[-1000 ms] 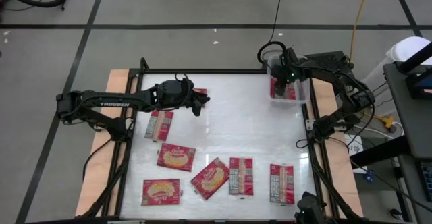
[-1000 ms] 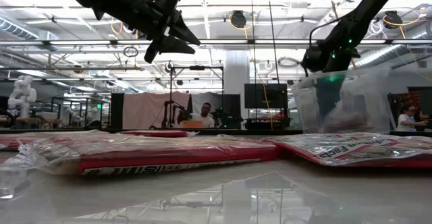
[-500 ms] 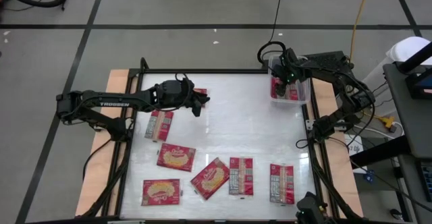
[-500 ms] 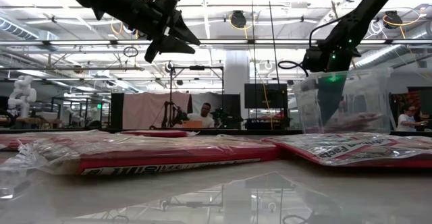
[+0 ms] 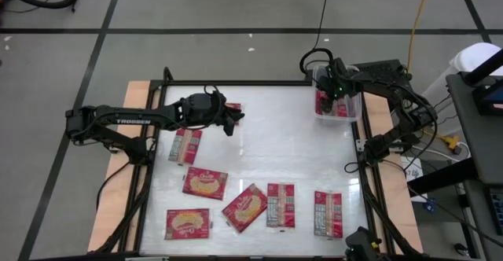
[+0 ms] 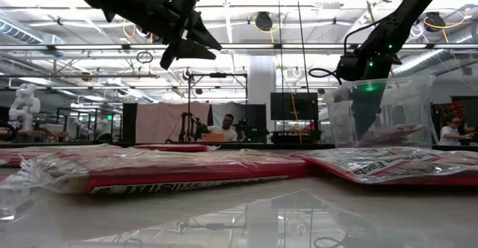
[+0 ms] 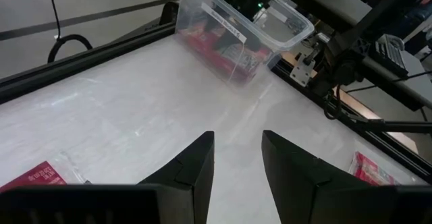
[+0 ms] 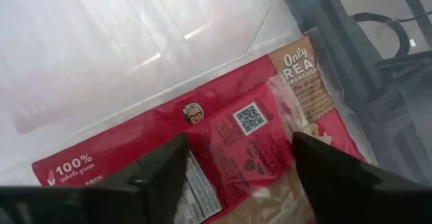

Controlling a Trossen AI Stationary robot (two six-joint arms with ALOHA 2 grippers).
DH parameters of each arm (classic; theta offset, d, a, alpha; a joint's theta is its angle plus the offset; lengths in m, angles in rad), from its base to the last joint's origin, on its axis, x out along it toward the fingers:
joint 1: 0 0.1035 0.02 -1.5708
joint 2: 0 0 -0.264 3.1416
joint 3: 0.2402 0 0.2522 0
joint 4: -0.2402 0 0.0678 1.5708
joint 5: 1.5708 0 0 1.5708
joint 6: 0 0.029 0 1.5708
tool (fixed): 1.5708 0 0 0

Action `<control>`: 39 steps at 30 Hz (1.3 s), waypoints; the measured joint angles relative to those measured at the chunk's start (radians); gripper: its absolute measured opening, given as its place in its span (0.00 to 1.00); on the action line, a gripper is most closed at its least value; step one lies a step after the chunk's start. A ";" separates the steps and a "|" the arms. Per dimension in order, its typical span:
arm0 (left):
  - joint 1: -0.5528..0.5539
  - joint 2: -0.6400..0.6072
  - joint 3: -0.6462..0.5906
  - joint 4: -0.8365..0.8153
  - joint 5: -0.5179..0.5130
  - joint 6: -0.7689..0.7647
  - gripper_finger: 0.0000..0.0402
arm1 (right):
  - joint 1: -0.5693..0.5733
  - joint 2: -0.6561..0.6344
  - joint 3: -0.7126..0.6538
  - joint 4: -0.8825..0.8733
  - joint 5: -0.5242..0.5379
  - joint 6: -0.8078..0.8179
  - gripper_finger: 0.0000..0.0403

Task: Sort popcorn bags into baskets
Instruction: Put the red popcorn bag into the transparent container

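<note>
While the right claw gapes, a popcorn bag reads "100% whole grain", seemingly.

The right gripper hides most of the basket; perhaps 2 popcorn bags lie inside it.

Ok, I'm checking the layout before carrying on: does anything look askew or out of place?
Only small things. One bag near the front lies turned diagonally, overlapping its neighbour; the others lie squarer. The bags in the bin sit crooked, one atop another. Nothing looks spilled or torn.
</note>
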State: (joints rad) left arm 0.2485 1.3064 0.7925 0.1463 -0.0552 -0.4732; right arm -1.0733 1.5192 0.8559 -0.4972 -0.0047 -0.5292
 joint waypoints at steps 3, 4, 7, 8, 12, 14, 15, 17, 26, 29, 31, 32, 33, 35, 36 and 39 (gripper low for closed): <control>0.000 0.000 0.000 0.000 0.000 0.000 0.32 | 0.000 0.000 -0.003 -0.003 0.000 0.017 0.45; 0.000 0.000 0.000 0.000 0.000 -0.001 0.32 | 0.000 0.000 -0.003 -0.004 0.000 0.020 0.41; 0.000 0.000 0.000 0.000 0.001 -0.007 0.32 | 0.000 0.000 -0.003 -0.004 0.004 0.029 0.27; 0.000 0.000 0.000 0.000 0.001 -0.008 0.32 | 0.000 0.000 -0.003 -0.004 0.004 0.034 0.23; 0.000 0.000 0.000 0.000 0.001 -0.012 0.32 | 0.000 0.000 -0.004 -0.006 0.008 0.046 0.07; 0.000 0.000 0.000 0.000 0.001 -0.013 0.32 | 0.000 0.001 -0.004 -0.007 0.009 0.055 0.02; 0.000 0.000 0.000 0.000 0.001 -0.015 0.32 | 0.000 0.001 -0.004 -0.006 0.009 0.069 0.01; 0.000 0.000 0.000 0.000 0.002 -0.015 0.32 | 0.000 -0.009 -0.006 -0.007 0.009 0.102 0.01; 0.000 0.000 0.000 0.000 0.002 -0.023 0.32 | 0.000 -0.145 -0.008 -0.004 -0.006 0.151 0.00; 0.000 0.000 0.000 0.000 0.002 -0.017 0.32 | 0.002 -0.200 -0.008 0.006 -0.023 0.151 0.00; 0.000 0.000 0.000 0.000 0.002 -0.006 0.32 | 0.002 -0.232 -0.008 0.004 -0.030 0.162 0.00; 0.000 0.000 0.000 0.000 0.002 -0.002 0.32 | 0.002 -0.249 -0.008 0.004 -0.044 0.171 0.00; 0.000 0.000 0.000 0.000 0.002 0.001 0.32 | 0.002 -0.265 -0.008 0.006 -0.049 0.183 0.00; 0.000 0.000 0.000 0.000 0.002 0.001 0.32 | 0.002 -0.295 -0.008 0.006 -0.050 0.206 0.00; 0.000 0.000 0.000 0.000 0.002 0.001 0.32 | 0.002 -0.309 -0.008 0.006 -0.052 0.218 0.00; 0.000 0.000 0.000 0.000 0.002 0.001 0.32 | 0.002 -0.338 -0.007 0.006 -0.051 0.259 0.00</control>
State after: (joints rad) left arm 0.2485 1.3065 0.7925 0.1463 -0.0536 -0.4721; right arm -1.0714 1.1817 0.8486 -0.4913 -0.0558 -0.2706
